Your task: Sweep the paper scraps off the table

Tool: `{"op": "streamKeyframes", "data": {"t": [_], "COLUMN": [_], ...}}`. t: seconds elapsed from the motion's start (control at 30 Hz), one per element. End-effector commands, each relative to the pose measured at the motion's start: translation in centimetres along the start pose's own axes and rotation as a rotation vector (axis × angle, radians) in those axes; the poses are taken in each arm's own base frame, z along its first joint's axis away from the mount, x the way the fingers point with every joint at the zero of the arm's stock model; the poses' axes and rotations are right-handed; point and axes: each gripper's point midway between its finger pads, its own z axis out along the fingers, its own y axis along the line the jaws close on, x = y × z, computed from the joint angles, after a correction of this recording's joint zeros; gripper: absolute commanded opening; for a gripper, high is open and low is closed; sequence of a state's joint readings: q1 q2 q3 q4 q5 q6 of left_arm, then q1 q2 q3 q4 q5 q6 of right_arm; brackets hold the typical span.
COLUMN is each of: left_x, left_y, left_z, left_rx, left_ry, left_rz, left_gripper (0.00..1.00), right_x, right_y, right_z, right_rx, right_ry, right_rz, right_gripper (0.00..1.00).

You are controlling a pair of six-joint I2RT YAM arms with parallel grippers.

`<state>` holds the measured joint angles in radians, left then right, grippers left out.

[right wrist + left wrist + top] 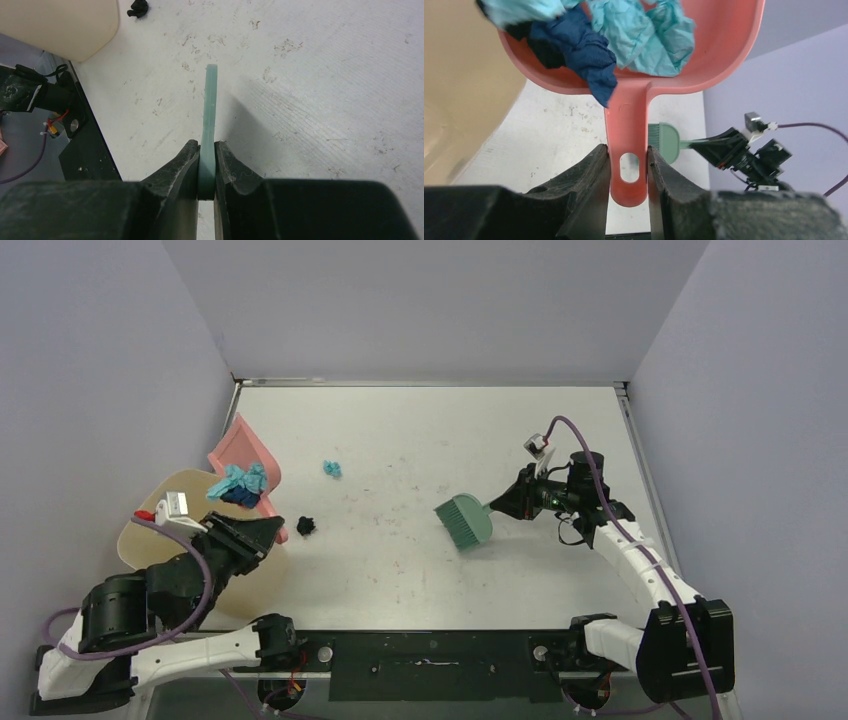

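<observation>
My left gripper [262,532] [628,167] is shut on the handle of the pink dustpan [243,455] [629,130], which is raised and tilted near the table's left edge. Teal and dark blue paper scraps [238,486] [624,35] lie in its pan. A small teal scrap [332,469] and a black scrap [306,526] [138,7] lie loose on the white table [420,440]. My right gripper [505,504] [207,160] is shut on the handle of the teal hand brush [464,521] [211,105], whose head is in the air above mid-table; it also shows in the left wrist view [664,142].
A beige round-cornered bin [160,515] [459,90] [60,25] stands on the table's near left corner, beside and under the dustpan. Grey walls close the back and both sides. The black arm mount [430,650] runs along the near edge.
</observation>
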<state>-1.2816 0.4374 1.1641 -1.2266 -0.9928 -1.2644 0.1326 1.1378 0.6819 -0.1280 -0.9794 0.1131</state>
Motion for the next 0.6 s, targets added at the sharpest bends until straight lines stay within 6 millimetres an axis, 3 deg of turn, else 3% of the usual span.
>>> {"op": "streamKeyframes", "data": {"t": [0.0, 0.57], "left_x": [-2.9, -4.7], "left_y": [-1.3, -1.8], "left_z": [-0.1, -0.8], "left_rx": [0.086, 0.295], "left_ry": [-0.125, -0.231], "left_rz": [-0.284, -0.651], "left_gripper": [0.00, 0.00], "right_x": [-1.5, -1.3], "right_y": [0.8, 0.8], "right_z": [0.2, 0.7], "right_rx": [-0.049, -0.059], "right_ry": [-0.033, -0.008], "right_rz": [-0.090, -0.100], "right_gripper": [0.05, 0.05]}}
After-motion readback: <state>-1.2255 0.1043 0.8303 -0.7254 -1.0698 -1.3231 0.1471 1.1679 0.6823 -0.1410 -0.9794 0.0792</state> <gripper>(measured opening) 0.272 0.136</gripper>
